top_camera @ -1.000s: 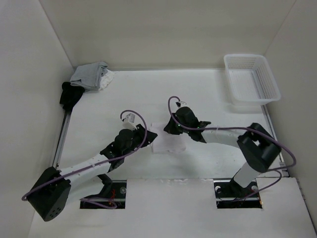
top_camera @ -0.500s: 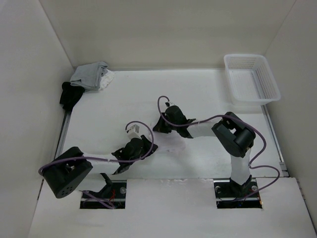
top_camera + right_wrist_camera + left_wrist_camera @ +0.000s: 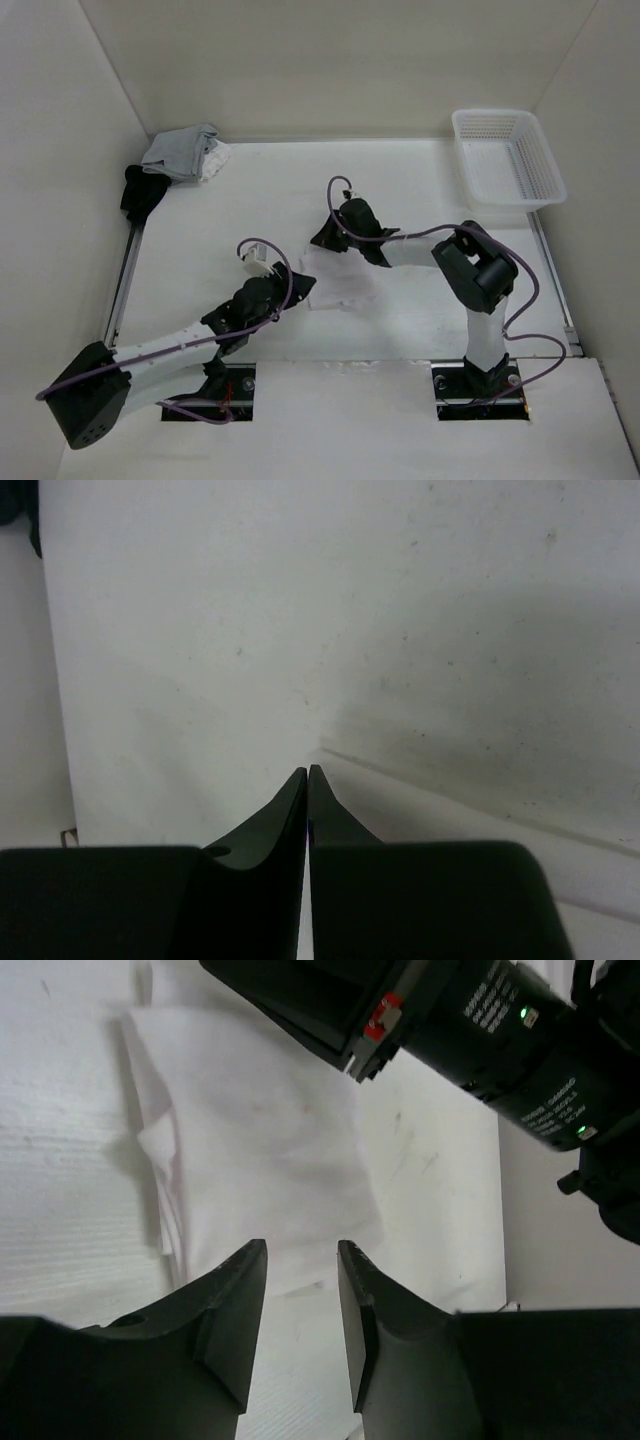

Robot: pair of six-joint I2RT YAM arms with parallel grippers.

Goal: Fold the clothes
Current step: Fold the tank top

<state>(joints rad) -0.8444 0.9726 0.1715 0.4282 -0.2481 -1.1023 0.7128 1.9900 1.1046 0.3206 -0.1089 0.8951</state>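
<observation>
The clothes (image 3: pixel 343 282) lie as a small, flat white folded rectangle in the middle of the table. In the left wrist view the clothes (image 3: pixel 250 1150) show layered edges on their left side. My left gripper (image 3: pixel 300 291) sits at the fold's near-left edge. It (image 3: pixel 301 1252) is open and holds nothing, its tips just short of the cloth's near edge. My right gripper (image 3: pixel 322 240) hovers at the far-left corner of the fold. Seen from its own wrist it (image 3: pixel 308 771) is shut, with only bare table beyond the tips.
A grey-and-white folded pile (image 3: pixel 185 152) and a black garment (image 3: pixel 142 190) lie in the far-left corner. A white plastic basket (image 3: pixel 508 158) stands at the far right. The right arm's black housing (image 3: pixel 470 1020) crosses above the fold in the left wrist view.
My left gripper has opened and drawn back to the fold's near-left edge. My right gripper has shifted left and farther back, off the cloth. The cloth now lies flat.
</observation>
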